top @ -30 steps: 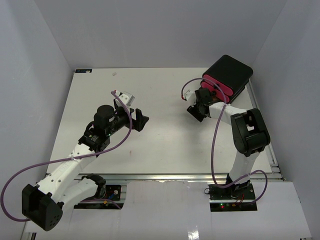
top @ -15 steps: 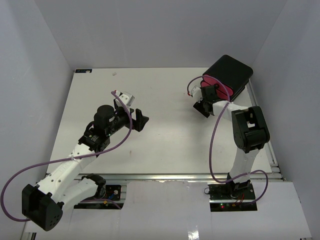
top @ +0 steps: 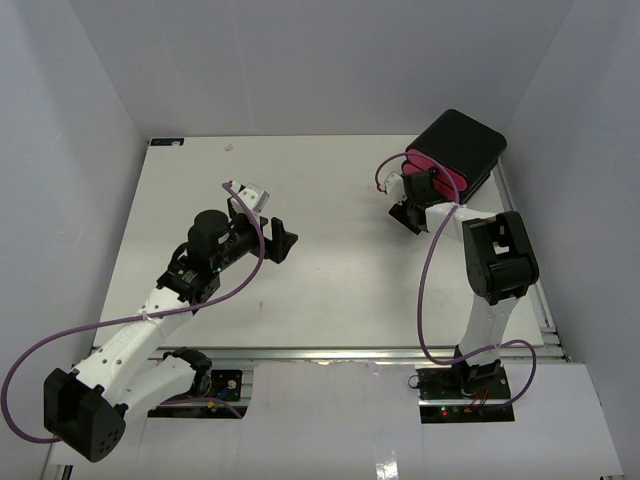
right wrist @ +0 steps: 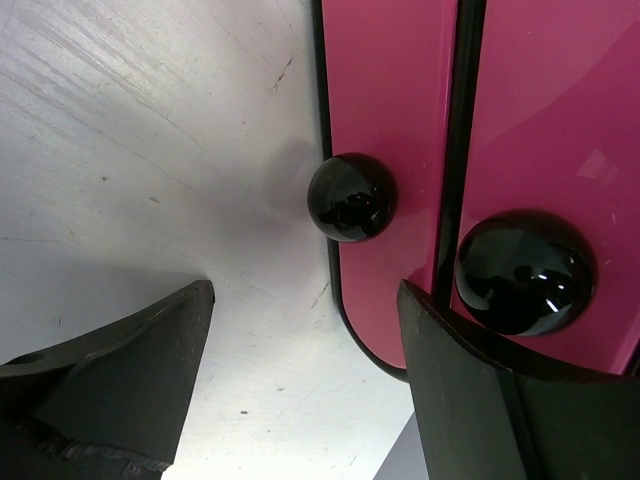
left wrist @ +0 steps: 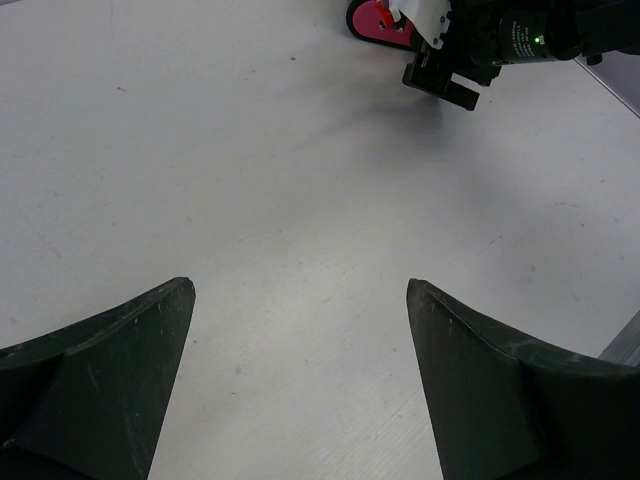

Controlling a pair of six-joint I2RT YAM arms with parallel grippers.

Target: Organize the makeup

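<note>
Pink drawers (right wrist: 380,100) face outstretched right jaws, parted and empty, while left jaws gape empty over the table (left wrist: 300,200).

arms (top: 130,340): white links, black joints | cables (top: 424,290): purple, hanging in loops | fingers (left wrist: 100,380): black, wedge-shaped

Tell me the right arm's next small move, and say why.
Probably ease the right gripper forward until the black knob sits between its fingers, then close on it. The jaws stand open and empty, facing the pink drawer. That knob lies just ahead of the gap. No makeup shows in any view, so the drawer looks like the way in.
</note>
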